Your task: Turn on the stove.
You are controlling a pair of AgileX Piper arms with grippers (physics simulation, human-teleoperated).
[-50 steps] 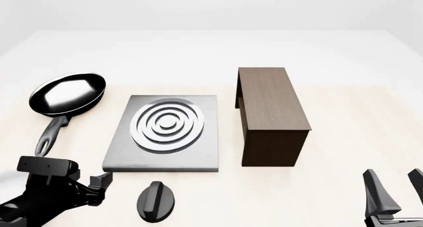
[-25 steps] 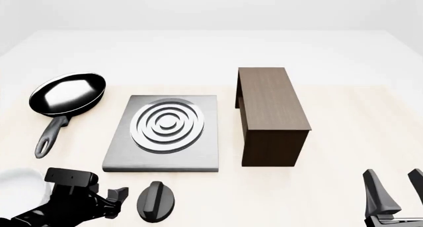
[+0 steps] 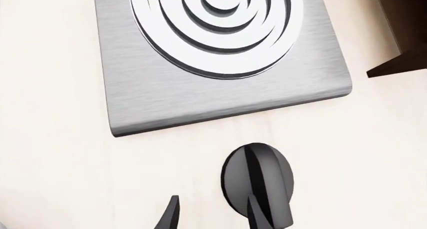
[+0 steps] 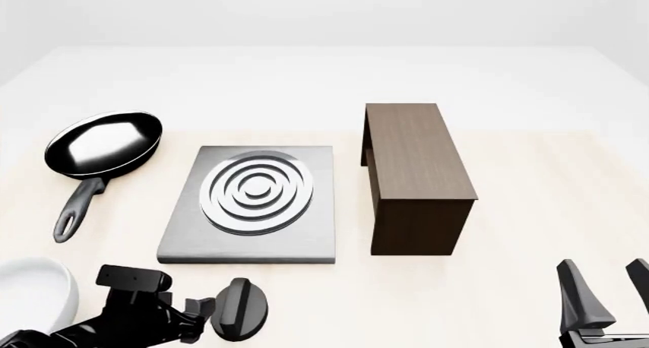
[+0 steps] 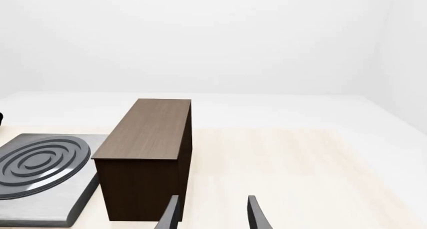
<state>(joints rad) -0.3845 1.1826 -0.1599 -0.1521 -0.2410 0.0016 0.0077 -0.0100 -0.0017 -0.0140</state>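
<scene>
beside knob (image 4: 239,308), left hand (image 4: 208,317) spread open, one finger over knob; right hand (image 4: 609,295) open.

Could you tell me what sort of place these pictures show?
Most likely a simulated kitchen tabletop rather than a real room: a stove with its separate knob, a frying pan and a wooden box on a pale table against blank white.

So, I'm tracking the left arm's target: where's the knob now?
Front view, lower left: the knob lies just in front of the stove plate, beside the left hand.

both arms are whitish-grey, each pincer (image 4: 204,314) ending in thin dark tapered fingers (image 5: 171,214).
</scene>
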